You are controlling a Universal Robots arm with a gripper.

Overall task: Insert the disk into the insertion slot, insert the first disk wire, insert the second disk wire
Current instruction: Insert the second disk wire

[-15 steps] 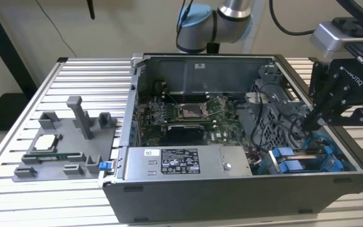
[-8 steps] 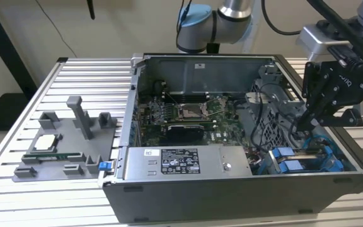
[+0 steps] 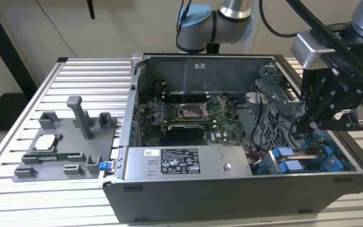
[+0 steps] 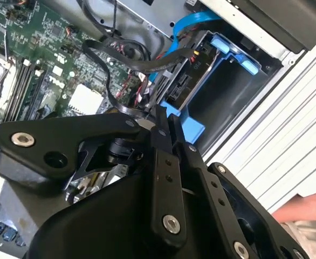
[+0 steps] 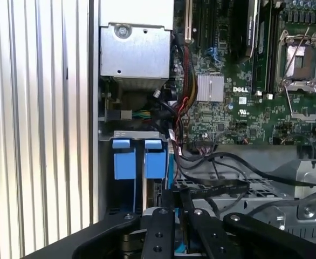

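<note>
The worktop (image 3: 17, 156) is a ribbed aluminium slatted surface. An open computer case (image 3: 232, 198) rests on it. Beside the case, toward the exterior view's left, lies a grey fixture tray (image 3: 62, 156).

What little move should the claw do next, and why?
Probably ease the claw a touch closer to the disk's end. The disk already sits in the blue insertion slot, and the claw's tip hangs right beside the black wires there; whether one is plugged in, I can't tell.
</note>
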